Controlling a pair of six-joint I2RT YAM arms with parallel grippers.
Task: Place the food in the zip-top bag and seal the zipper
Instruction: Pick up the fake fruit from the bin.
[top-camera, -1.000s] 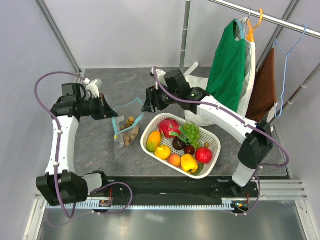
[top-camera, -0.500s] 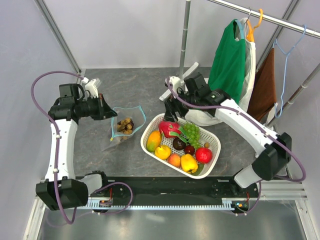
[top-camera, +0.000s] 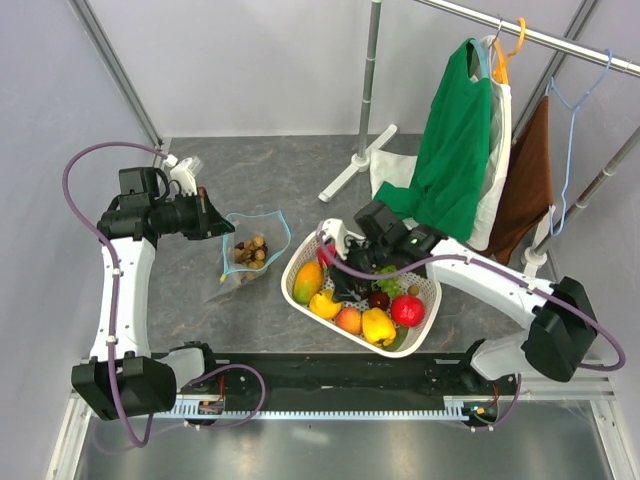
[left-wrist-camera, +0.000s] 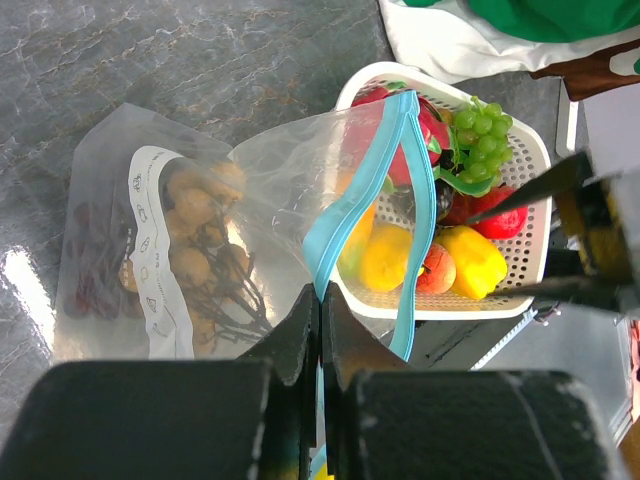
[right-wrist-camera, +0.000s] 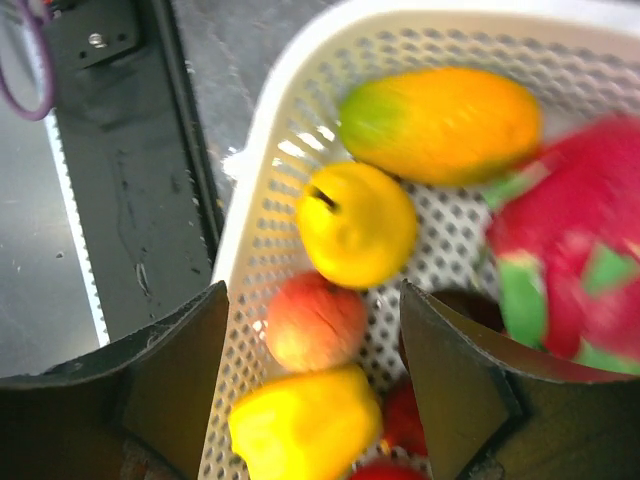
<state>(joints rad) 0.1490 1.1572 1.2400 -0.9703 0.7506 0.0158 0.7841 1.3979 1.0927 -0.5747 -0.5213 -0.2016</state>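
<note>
The clear zip-top bag (top-camera: 243, 262) lies left of the white basket (top-camera: 425, 310), with a brown berry cluster (top-camera: 250, 250) inside it. My left gripper (top-camera: 216, 226) is shut on the teal zipper (left-wrist-camera: 362, 195) and holds the bag (left-wrist-camera: 110, 200) mouth up and open. My right gripper (top-camera: 345, 278) hangs open low over the basket's left part. In the right wrist view, the peach (right-wrist-camera: 312, 322) lies between the open fingers of my right gripper (right-wrist-camera: 313, 292), untouched. A yellow lemon-like piece (right-wrist-camera: 357, 223) and the mango (right-wrist-camera: 440, 125) lie just beyond it.
The basket (right-wrist-camera: 250, 230) also holds a yellow pepper-like piece (top-camera: 378, 326), a red fruit (top-camera: 407, 310) and a pink dragon fruit (right-wrist-camera: 570, 230). A clothes rack with a green garment (top-camera: 450, 140) stands at the back right, its foot (top-camera: 355, 165) on the table.
My right arm swung from beside the bag's mouth over to the basket and came down over the fruit, its jaws open. The left gripper kept hold of the bag's mouth and stayed almost still.
</note>
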